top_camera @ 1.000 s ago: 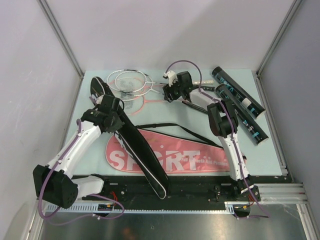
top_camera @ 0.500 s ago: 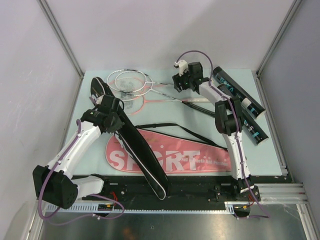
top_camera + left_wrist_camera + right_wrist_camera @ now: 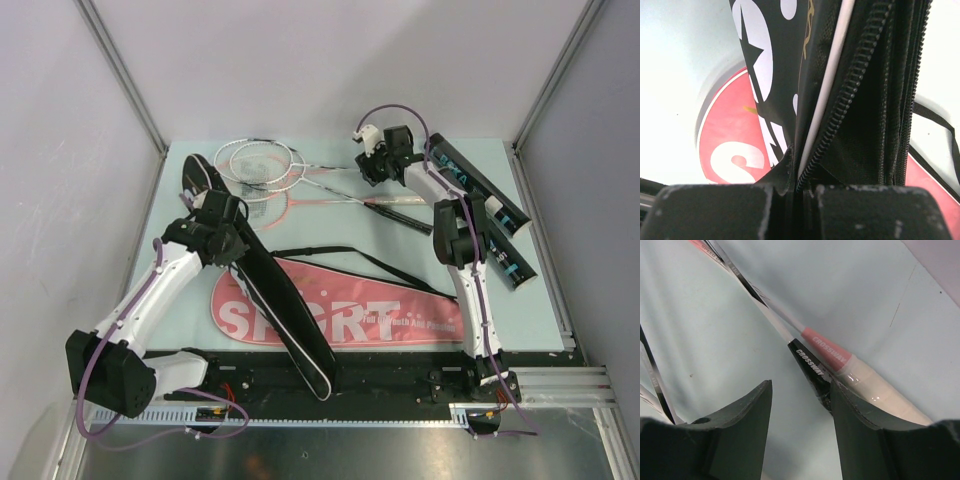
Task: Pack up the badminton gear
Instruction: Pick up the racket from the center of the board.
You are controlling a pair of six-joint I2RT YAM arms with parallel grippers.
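Left gripper (image 3: 795,192): jaws are clamping together on the black cover's (image 3: 855,100) zipper edge. Right gripper (image 3: 800,415): jaws are standing apart, hovering over 2 handles (image 3: 840,360), gripping nothing. Rackets (image 3: 262,165) are lying at the table's (image 3: 330,225) far side, left of 2 tubes (image 3: 508,264). The black cover is crossing a pink cover (image 3: 350,310).

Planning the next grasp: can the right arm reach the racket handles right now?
Probably yes. The right gripper hangs open just above the racket handles, nothing lies over them, and the tubes sit off to its side.
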